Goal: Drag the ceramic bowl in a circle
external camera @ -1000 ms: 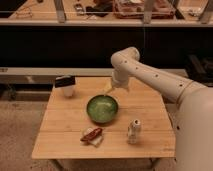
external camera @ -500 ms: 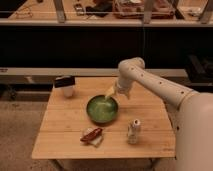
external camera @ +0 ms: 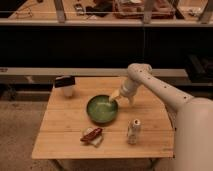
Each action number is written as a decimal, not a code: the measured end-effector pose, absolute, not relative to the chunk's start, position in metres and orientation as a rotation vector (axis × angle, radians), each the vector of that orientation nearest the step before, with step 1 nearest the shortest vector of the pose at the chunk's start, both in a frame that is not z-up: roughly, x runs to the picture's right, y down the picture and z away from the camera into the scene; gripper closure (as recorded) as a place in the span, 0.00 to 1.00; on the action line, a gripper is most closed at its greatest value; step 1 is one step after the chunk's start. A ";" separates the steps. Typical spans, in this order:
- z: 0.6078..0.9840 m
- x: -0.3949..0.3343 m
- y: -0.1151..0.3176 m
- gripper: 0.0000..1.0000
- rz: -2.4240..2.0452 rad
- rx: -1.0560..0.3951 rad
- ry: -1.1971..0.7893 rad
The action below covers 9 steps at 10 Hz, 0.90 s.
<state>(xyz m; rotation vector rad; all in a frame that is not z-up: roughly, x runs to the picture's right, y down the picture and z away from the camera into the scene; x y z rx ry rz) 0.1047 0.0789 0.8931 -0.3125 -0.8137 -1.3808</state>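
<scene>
On my wooden desk (external camera: 60, 131) one white cup (external camera: 65, 87) with a black top stands near the upper-left corner. One red-and-white packet (external camera: 92, 135) lies near the front edge. One green ceramic bowl (external camera: 101, 110) sits mid-desk, bare wood around it. My fingers (external camera: 114, 96) meet its upper-right rim; they are open. One small white bottle (external camera: 133, 131) stands lower right.

Lab-like workspace: cluttered workbench (external camera: 45, 16) behind wooden table (external camera: 65, 131), robot gripper (external camera: 114, 97) low over table's middle
</scene>
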 end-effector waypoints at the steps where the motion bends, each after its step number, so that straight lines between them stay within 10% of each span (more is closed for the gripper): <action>1: 0.897 0.107 0.081 0.27 -1.378 -0.314 -0.820; 3: 0.903 0.104 0.082 0.45 -1.375 -0.299 -0.846; 9: 0.909 0.097 0.081 0.46 -1.404 -0.263 -0.866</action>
